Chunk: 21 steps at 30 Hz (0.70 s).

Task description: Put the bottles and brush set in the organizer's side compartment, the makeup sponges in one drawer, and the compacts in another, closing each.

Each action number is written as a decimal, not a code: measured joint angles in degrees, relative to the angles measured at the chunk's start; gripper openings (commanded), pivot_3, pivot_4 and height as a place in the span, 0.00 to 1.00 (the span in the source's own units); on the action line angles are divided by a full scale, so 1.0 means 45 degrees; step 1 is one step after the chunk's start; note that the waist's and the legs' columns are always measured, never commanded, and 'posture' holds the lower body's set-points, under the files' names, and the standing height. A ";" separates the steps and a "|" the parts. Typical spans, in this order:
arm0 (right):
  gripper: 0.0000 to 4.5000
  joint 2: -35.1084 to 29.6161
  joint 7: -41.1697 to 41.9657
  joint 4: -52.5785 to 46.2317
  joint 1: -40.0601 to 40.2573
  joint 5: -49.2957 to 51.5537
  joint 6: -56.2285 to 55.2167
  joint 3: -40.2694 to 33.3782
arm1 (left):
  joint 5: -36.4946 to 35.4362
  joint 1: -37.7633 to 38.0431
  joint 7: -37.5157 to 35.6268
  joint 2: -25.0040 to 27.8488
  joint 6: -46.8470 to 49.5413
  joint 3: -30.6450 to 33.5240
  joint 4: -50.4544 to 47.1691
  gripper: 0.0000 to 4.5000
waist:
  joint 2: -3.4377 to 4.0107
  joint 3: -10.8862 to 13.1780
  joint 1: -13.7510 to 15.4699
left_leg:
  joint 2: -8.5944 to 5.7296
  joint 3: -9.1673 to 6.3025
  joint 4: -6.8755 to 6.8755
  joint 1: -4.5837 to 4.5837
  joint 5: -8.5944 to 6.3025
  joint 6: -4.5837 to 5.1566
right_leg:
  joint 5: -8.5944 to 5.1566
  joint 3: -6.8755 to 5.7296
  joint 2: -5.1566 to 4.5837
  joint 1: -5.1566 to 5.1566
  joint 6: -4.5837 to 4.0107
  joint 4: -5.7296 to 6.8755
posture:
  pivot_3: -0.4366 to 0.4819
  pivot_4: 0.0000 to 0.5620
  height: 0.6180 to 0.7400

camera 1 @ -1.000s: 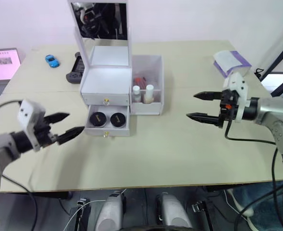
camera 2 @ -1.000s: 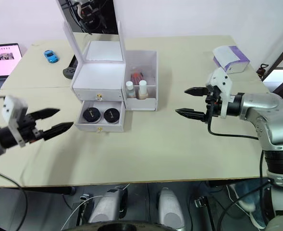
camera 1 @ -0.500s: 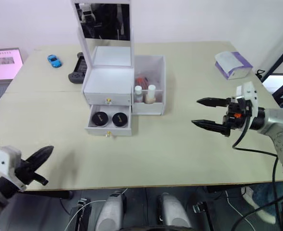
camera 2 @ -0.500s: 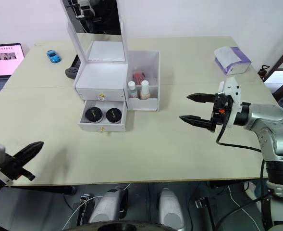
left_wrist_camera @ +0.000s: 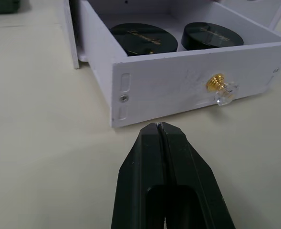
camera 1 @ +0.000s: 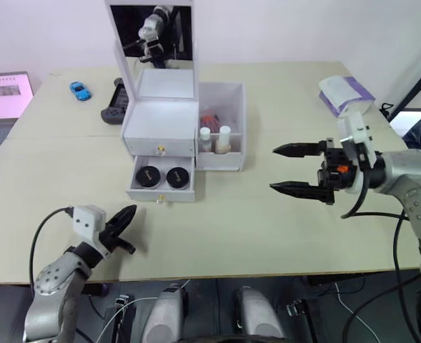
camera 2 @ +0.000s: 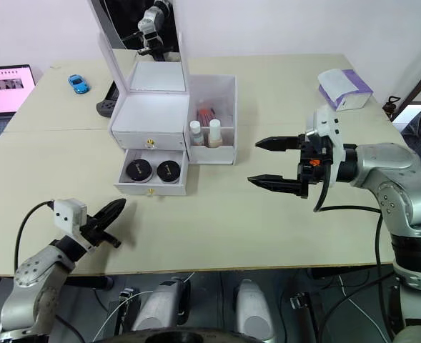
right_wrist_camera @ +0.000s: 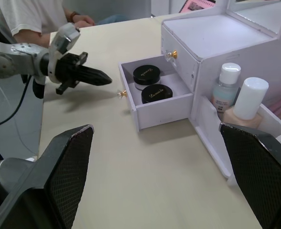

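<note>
Black compacts (camera 1: 163, 176) fill the open lower drawer (camera 1: 161, 193) (bottles (camera 1: 214, 138) alongside).

I can't read the gold words on the two compacts (left_wrist_camera: 174, 38), and the brush set (camera 1: 209, 120) sits half hidden behind the bottles (camera 1: 214, 138).

Head pair looks down over the table (camera 1: 267, 229); both wrist views share the open drawer (left_wrist_camera: 192, 90).
</note>
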 measured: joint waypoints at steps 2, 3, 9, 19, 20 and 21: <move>1.00 -0.0048 -0.0047 -0.0121 0.0002 0.0026 0.0107 -0.0060 | 0.0036 -0.0143 0.0028 -0.0013 -0.0162 -0.0202 0.0242 0.01 | 0.0000 0.0000 -0.0016 | -0.0001 -0.0001 -0.0001 0.0000 0.0000 0.0000 | 0.0001 -0.0001 0.0002 0.0000 0.0001 0.0000 | 0.48 0.27 1.00; 1.00 -0.0054 -0.0066 -0.0151 0.0006 0.0039 0.0137 -0.0094 | 0.0039 -0.0240 0.0054 -0.0013 -0.0192 -0.0275 0.0327 0.01 | 0.0000 0.0000 -0.0016 | -0.0003 -0.0004 0.0000 0.0000 0.0000 0.0000 | 0.0001 -0.0004 0.0005 0.0000 0.0003 0.0000 | 0.48 0.27 1.00; 1.00 -0.0103 -0.0310 -0.0448 0.0116 0.0036 0.0250 -0.0186 | -0.0014 -0.1658 0.0378 -0.0164 -0.0179 -0.0685 0.1094 0.01 | -0.0001 0.0000 0.0048 | -0.0013 -0.0009 0.0009 -0.0002 0.0000 0.0000 | 0.0022 -0.0013 0.0006 0.0006 0.0040 0.0000 | 0.48 0.27 1.00; 1.00 -0.0126 -0.0637 -0.0497 0.0268 -0.0025 0.0437 -0.0133 | 0.0378 -0.4158 0.0980 -0.0224 0.0059 -0.1389 0.2796 0.01 | 0.0000 0.0001 0.0103 | -0.0027 -0.0019 0.0015 0.0000 0.0001 0.0002 | 0.0053 -0.0024 0.0013 0.0011 0.0097 0.0007 | 0.48 0.27 1.00; 1.00 -0.0124 -0.0664 -0.0503 0.0260 -0.0024 0.0439 -0.0125 | 0.0484 -0.4434 0.1035 -0.0231 0.0066 -0.1481 0.3004 0.01 | 0.0000 0.0000 0.0137 | -0.0030 -0.0018 0.0017 -0.0001 0.0001 0.0002 | 0.0055 -0.0024 0.0014 0.0011 0.0102 0.0007 | 0.48 0.27 1.00; 1.00 -0.0126 -0.0689 -0.0515 0.0252 -0.0025 0.0441 -0.0112 | 0.0574 -0.4695 0.1084 -0.0232 0.0060 -0.1518 0.3211 0.01 | -0.0001 0.0001 0.0156 | -0.0030 -0.0018 0.0016 -0.0001 0.0001 0.0002 | 0.0056 -0.0023 0.0014 0.0012 0.0104 0.0006 | 0.48 0.27 1.00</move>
